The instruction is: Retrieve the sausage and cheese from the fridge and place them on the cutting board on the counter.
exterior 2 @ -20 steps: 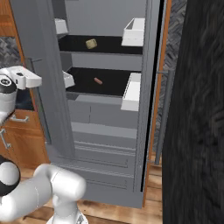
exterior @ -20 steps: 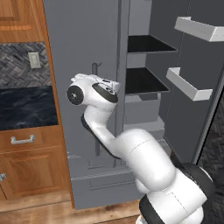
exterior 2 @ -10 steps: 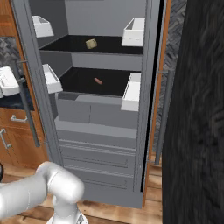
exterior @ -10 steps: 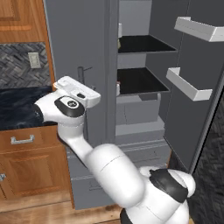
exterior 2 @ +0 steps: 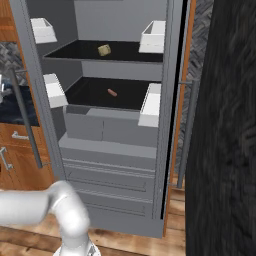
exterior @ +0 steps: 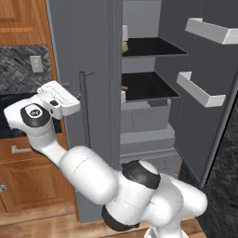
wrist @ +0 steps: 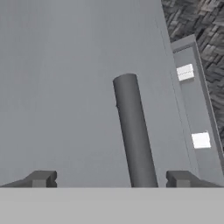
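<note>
The grey fridge (exterior 2: 107,150) stands with both doors swung wide. A thin reddish sausage (exterior 2: 112,92) lies on its lower dark shelf, and its tip peeks past the door edge (exterior: 124,87). On the upper shelf sits a small yellowish-tan chunk that looks like the cheese (exterior 2: 104,49) (exterior: 124,46). My gripper (wrist: 111,179) (exterior: 69,95) is open at the left door's vertical bar handle (wrist: 134,131) (exterior: 84,111). The bar runs between the spread fingertips (wrist: 41,178) without being clamped. Left of the fridge is the black counter (exterior 2: 12,107). The cutting board is out of view.
The right fridge door (exterior: 204,116) stands open with white bins (exterior: 200,90) on its inner side. Reddish wooden cabinets (exterior: 23,176) with silver handles (exterior: 18,149) sit under the counter. A tall black marbled panel (exterior 2: 230,130) closes off the right side.
The left fridge door has swung further open, with my hand moving left along with its handle. The fingers have spread apart and released the bar.
</note>
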Available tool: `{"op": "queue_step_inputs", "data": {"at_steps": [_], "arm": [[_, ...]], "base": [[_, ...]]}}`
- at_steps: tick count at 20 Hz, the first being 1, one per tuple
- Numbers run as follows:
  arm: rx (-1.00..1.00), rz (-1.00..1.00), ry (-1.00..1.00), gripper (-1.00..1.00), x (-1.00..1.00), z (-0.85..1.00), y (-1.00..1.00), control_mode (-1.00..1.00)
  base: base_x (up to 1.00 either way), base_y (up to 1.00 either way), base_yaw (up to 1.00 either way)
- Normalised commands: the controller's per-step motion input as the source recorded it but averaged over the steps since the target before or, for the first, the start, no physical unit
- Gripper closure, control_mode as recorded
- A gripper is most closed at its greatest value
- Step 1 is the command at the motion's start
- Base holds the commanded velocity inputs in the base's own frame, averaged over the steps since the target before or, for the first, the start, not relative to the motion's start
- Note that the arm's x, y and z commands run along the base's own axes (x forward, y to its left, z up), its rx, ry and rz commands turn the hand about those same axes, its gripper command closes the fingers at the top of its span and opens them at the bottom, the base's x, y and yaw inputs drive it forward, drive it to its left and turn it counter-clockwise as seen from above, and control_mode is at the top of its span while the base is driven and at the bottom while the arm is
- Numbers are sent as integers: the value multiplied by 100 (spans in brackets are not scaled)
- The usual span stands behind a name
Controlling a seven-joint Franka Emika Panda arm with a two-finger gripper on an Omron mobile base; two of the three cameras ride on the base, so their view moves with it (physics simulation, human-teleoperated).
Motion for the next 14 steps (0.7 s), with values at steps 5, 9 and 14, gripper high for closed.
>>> {"op": "queue_step_inputs", "data": {"at_steps": [5,9,14], "arm": [[-2,-29,-3,-100,-71,1,39,-100],[-3,-12,-3,-100,-100,5,-29,-100],[-1,0,0,-100,-100,8,-93,-100]], "base": [[0,0,0],[0,0,0],[0,0,0]]}}
